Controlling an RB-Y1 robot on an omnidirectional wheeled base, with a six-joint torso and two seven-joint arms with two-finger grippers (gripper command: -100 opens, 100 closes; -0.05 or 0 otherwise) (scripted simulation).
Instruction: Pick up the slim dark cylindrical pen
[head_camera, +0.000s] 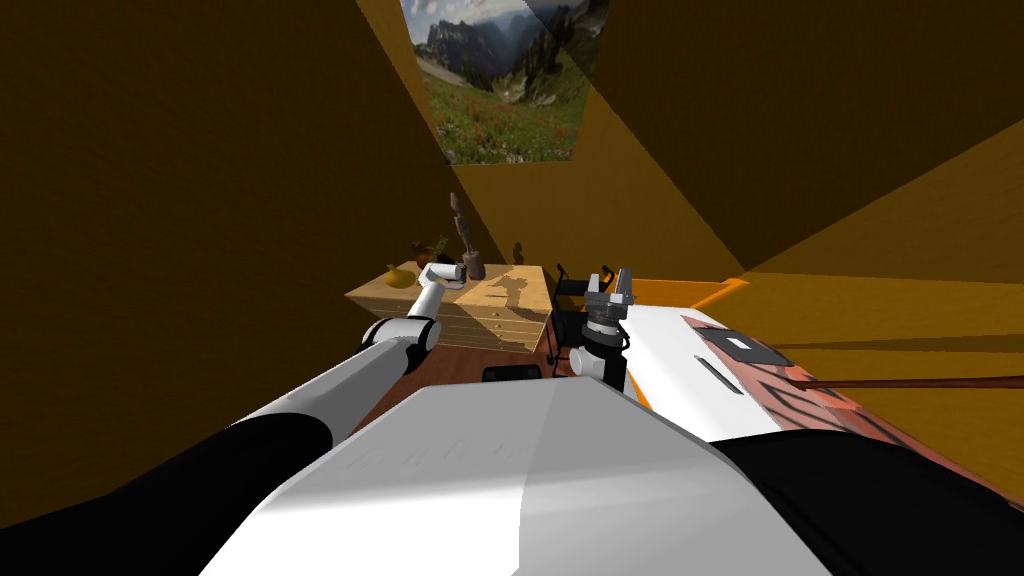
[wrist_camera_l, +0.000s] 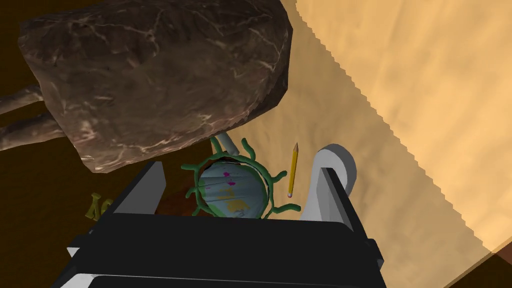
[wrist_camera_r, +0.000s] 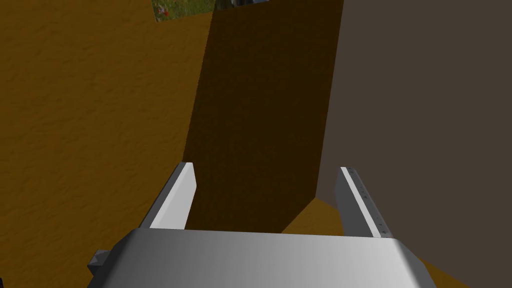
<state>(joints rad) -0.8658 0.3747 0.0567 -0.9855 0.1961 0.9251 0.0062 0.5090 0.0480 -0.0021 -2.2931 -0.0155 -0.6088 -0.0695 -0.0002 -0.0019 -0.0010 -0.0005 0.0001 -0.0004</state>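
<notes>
1. The left gripper (wrist_camera_l: 241, 170) reaches out over a light wooden chest of drawers (head_camera: 505, 318). Its two blade fingers are spread wide and hold nothing.
2. A big brown, pale-veined stone-like lump (wrist_camera_l: 150, 85) stands just ahead of the gripper, on the side of one finger.
3. A round pale blue ball wrapped in green tendrils (wrist_camera_l: 232, 192) sits in the middle of the gap between the fingers.
4. The only slim stick in full view here is a yellow pencil-shaped stick (wrist_camera_l: 293, 170) with a pointed tip and a pink end. It is not dark, but I take it for the task's pen. It lies flat on the chest's tan top, between the ball and the finger farther from the lump, close to both.
5. Its long axis runs nearly along the way the fingers point, tip away. The jaws would therefore close across its width, which suits a pinch. The ball shares the gap, though, so I judge the hand should first shift sideways toward the stick.
6. The right gripper (head_camera: 612, 284) is held up well apart from the chest, fingers spread and empty. The left arm is plainly the nearer one.
</notes>
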